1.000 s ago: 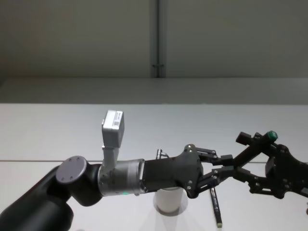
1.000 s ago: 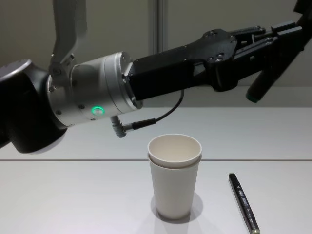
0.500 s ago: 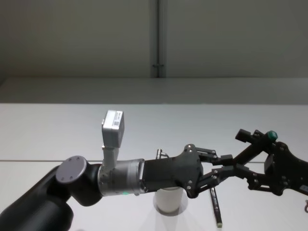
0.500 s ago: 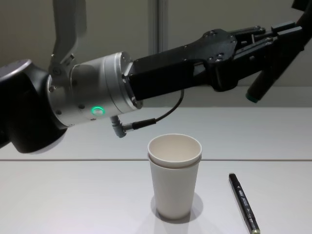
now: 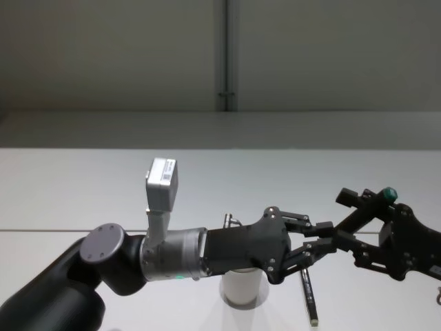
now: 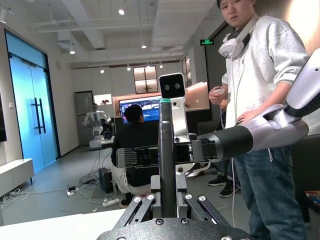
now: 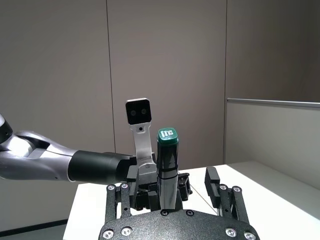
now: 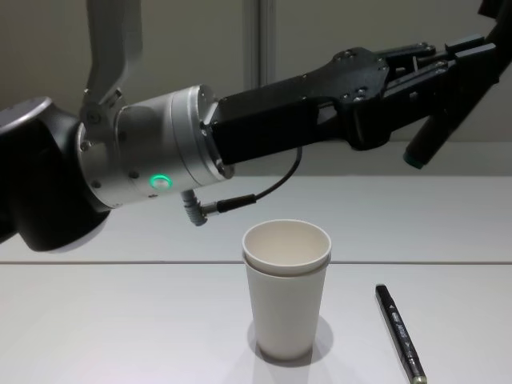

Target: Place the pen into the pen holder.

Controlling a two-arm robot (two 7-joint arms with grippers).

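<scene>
The pen holder (image 8: 286, 296), an off-white paper cup with a doubled rim, stands upright on the near middle of the white table (image 8: 112, 320), on the near side of a seam (image 8: 120, 262) that crosses the surface from left to right. A black pen (image 8: 398, 332) lies flat on the table to the cup's right, near it but not touching, its length running near to far. High above both, the left arm (image 8: 264, 120) reaches across from the left, a green light (image 8: 161, 181) glowing on its silver section. The left gripper (image 8: 448, 64) is closed on a green-capped pen (image 8: 429, 132), which hangs tilted in the air to the right of the cup and well above the table. The right gripper (image 7: 176, 182) comes in from the right and faces the left one. Its fingers are spread to either side of that same pen, with a gap showing between the pen and one finger. Behind the table the room ends in plain grey wall panels (image 8: 160, 48) with a vertical joint (image 8: 260, 80). Looking the other way, the left wrist view takes in an open office with blue-lit glass doors (image 6: 30, 100), a lit screen (image 6: 142, 107), ceiling lights (image 6: 122, 10) and cables (image 6: 90, 192) on the floor.
</scene>
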